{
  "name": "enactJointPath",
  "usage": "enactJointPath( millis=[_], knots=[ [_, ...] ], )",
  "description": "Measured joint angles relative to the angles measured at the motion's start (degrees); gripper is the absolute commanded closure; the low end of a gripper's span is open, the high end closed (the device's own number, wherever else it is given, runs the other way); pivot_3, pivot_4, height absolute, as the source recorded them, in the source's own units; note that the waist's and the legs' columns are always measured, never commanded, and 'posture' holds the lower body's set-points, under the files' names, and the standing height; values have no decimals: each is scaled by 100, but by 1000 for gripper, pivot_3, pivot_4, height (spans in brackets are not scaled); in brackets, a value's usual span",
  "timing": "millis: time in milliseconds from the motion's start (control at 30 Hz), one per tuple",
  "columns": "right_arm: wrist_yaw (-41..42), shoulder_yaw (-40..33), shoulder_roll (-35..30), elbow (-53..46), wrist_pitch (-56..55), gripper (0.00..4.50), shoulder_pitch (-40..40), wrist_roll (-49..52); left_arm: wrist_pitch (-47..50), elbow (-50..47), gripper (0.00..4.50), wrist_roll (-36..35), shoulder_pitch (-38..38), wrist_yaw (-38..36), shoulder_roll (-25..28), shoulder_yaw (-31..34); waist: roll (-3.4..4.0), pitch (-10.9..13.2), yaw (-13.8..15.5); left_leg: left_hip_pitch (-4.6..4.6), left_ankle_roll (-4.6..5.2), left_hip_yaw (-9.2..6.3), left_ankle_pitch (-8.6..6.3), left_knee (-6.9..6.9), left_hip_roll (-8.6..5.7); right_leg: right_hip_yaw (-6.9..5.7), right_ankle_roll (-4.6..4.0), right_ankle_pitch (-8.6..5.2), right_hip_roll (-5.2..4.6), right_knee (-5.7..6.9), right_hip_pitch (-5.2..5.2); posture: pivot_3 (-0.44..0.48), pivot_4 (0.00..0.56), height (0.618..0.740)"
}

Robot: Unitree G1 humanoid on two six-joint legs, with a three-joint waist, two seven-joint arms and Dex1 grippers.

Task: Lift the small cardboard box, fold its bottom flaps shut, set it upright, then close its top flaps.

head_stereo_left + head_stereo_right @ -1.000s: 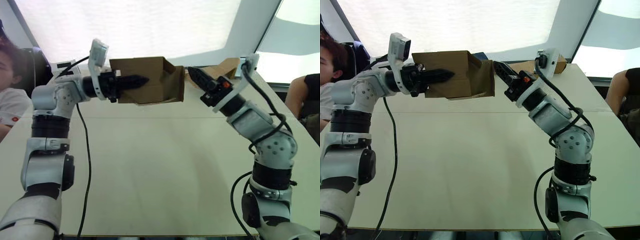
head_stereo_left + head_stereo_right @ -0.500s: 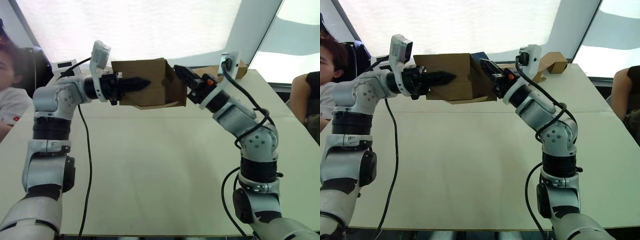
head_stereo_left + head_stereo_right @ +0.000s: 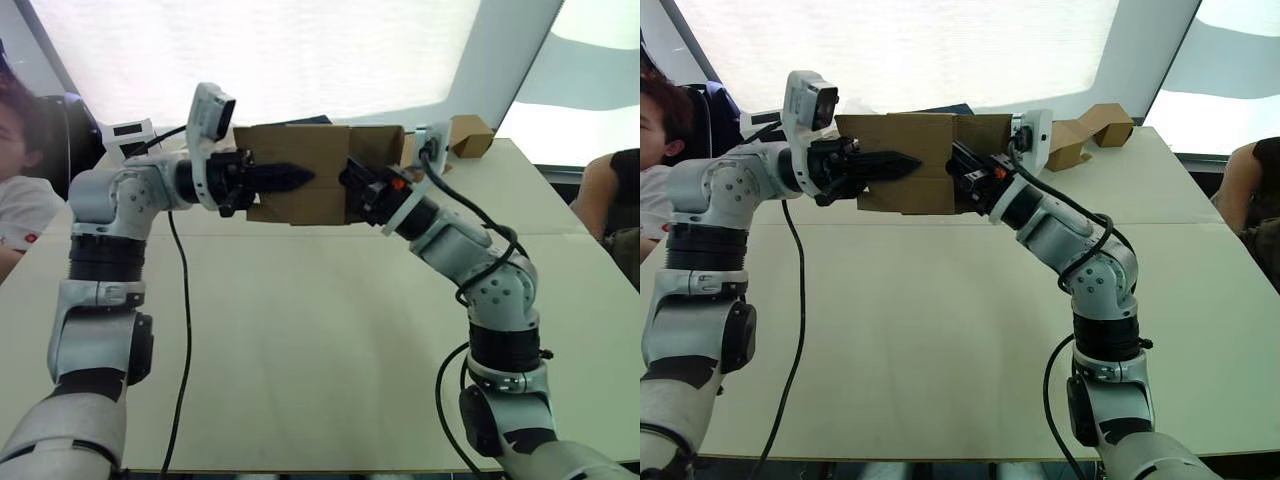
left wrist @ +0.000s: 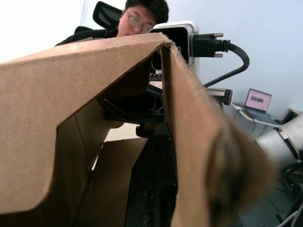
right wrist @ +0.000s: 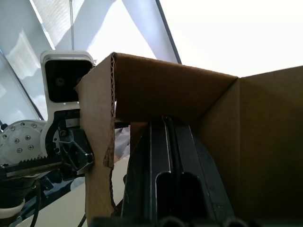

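Left gripper (image 3: 290, 178): black fingers lie flat against the near face of the small cardboard box (image 3: 300, 190), tips pointing toward the robot's right; the fingers are shut.
Right gripper (image 3: 962, 170): reaches in from the robot's right and meets the box at its right end; the wrist view looks along its black fingers (image 5: 163, 161) into the box's brown interior; the fingers are shut, and no clamp on the cardboard is visible.
Small cardboard box: plain brown, held in the air between the two grippers, well above the table (image 3: 320, 350), lying on its side with its long axis running left to right.
Flaps: in the left wrist view a brown panel (image 4: 71, 109) folds over from one side and another panel (image 4: 199, 142) stands edge-on beside it, with dark gripper parts in the gap between; which are the bottom flaps and which the top flaps cannot be told.
Second cardboard box (image 3: 468, 133): small, brown, resting at the far right of the table, well apart from the held box.
Table: pale, flat, with a seam line across it beneath the arms.
Person at left (image 3: 20, 190): seated by the table edge in a white top.
Person at right (image 3: 605, 185): a bare arm and a dark top at the frame edge.
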Motion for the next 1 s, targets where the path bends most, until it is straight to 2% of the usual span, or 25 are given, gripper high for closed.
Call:
enactJointPath(
  millis=[167,267,500,633,800,1000],
  knots=[
    [474,36,-546,-232,0,4491,189,-206,-194,133,4500,146,-10,35,-37,-19,0,0,13,-2,0,0,0,0,-2,-1,0,0,0,-2,0,0,150,740],
    [810,23,-1106,-481,32,4491,427,-293,-249,212,4500,210,-8,26,-27,-72,0,0,24,-5,1,0,-1,0,-4,-1,0,0,-1,-5,0,0,150,740],
    [1057,-772,-1877,-785,432,4491,832,353,-342,297,4500,298,-10,-21,-15,-122,-1,0,26,-5,1,-3,-1,1,0,-1,0,0,-2,-4,0,0,150,740],
    [1308,-806,-2381,-1238,827,4491,1695,626,-367,341,4500,304,-19,-35,7,-124,-1,1,33,-8,2,-7,-1,1,1,1,0,0,0,-6,0,0,150,740],
    [1477,-453,-2565,-1534,848,4491,2054,369,-370,345,4500,301,-39,-38,-29,-124,-1,1,8,-5,2,-2,-1,5,-1,1,1,0,5,-4,1,0,150,740],
    [1286,-26,-2181,-1181,438,4491,1634,-355,-172,-18,4500,149,-80,-48,-85,-126,-1,1,21,-9,1,-6,-1,5,9,10,1,0,26,-5,-2,0,150,740]
  ],
)
